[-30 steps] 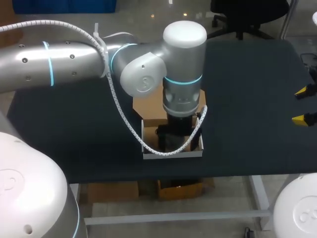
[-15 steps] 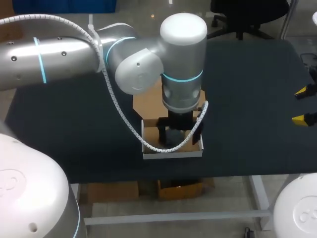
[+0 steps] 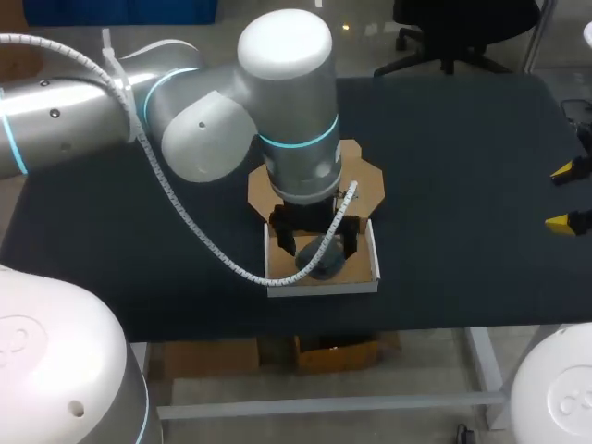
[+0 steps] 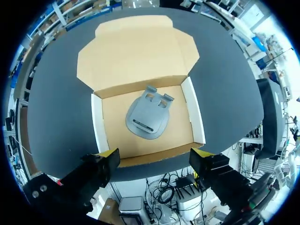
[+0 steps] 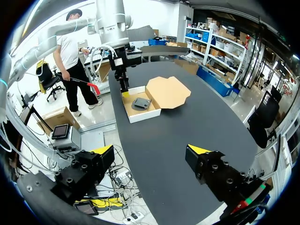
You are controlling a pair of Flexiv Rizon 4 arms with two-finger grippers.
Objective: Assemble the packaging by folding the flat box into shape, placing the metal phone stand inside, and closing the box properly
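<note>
Left gripper (image 4: pixel 154 154) hangs spread and empty above the near wall of the box (image 4: pixel 97 126); the phone stand (image 4: pixel 147 117) lies inside. The lid (image 4: pixel 136 56) lies open on the far side. Pushing it shut one-handed could slide the light box. From overhead, my arm hides part of the lid.

Matt grey metal phone stand (image 4: pixel 147 119) inside a plain brown cardboard box (image 4: pixel 136 51) on a matt black table (image 4: pixel 56 93).

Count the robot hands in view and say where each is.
2. The left hand hangs open above the open box, where the phone stand lies; the right hand is open near the right edge of the table.
</note>
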